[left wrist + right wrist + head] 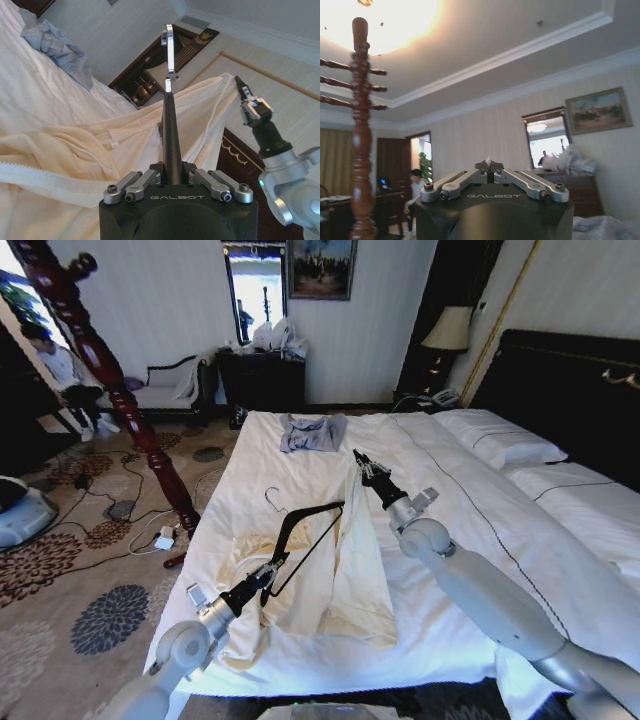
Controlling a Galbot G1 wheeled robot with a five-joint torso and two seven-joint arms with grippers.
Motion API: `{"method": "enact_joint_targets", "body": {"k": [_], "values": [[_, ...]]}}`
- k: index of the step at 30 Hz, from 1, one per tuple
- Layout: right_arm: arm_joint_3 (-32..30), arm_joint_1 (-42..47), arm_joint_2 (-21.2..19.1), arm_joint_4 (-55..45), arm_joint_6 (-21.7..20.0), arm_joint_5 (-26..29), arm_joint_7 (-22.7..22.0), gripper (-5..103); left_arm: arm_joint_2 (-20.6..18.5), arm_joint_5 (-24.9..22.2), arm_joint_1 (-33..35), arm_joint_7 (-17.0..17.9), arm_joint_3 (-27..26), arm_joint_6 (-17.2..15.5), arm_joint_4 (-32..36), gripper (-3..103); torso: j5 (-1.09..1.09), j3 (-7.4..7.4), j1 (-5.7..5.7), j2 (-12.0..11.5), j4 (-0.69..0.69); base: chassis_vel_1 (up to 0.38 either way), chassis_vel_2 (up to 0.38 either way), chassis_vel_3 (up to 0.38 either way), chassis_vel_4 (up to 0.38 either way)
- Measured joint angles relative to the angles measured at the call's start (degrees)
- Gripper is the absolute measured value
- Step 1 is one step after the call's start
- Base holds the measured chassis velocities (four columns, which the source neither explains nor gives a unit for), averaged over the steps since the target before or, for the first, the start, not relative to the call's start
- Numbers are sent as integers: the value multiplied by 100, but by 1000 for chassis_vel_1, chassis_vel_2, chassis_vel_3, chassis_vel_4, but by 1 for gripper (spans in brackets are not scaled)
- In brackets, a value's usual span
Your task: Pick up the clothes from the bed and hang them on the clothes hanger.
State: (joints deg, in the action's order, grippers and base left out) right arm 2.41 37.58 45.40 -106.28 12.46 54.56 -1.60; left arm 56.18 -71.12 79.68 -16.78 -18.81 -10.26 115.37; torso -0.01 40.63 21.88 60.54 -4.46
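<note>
The left gripper is clamping the lower end of the black hanger, holding it tilted above the bed with its silver hook pointing away. The right gripper is pinching a corner of the cream shirt between closed fingers, lifting that edge so the fabric is draping against the hanger. The rest of the shirt is lying rumpled on the duvet near the bed's foot.

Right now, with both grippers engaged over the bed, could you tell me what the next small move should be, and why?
Probably ease the left gripper so the clothes hanger slides into the lifted edge. It is shut on the hanger; the right gripper pinches the clothes up, and most fabric lies on the bed.
</note>
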Motion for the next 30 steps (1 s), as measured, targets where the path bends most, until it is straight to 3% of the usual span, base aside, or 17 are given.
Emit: {"method": "enact_joint_targets", "body": {"k": [7, 18, 30], "values": [[36, 98, -37, -283, 134, -49, 367, 1, 32, 13, -47, 40, 84, -1, -16, 18, 1, 0, 0, 0, 0, 0, 0, 0, 0], [13, -161, 73, -224, 220, -51, 520, 1, -79, 290, 158, 37, 309, 15, -80, 18, 1, 0, 0, 0, 1, 0, 0, 0, 0], [276, 248, -96, -809, 274, -190, 1070, 1, 248, 132, -783, 315, 562, -8, -428, 18, 0, 0, 0, 0, 0, 0, 0, 0, 0]]}}
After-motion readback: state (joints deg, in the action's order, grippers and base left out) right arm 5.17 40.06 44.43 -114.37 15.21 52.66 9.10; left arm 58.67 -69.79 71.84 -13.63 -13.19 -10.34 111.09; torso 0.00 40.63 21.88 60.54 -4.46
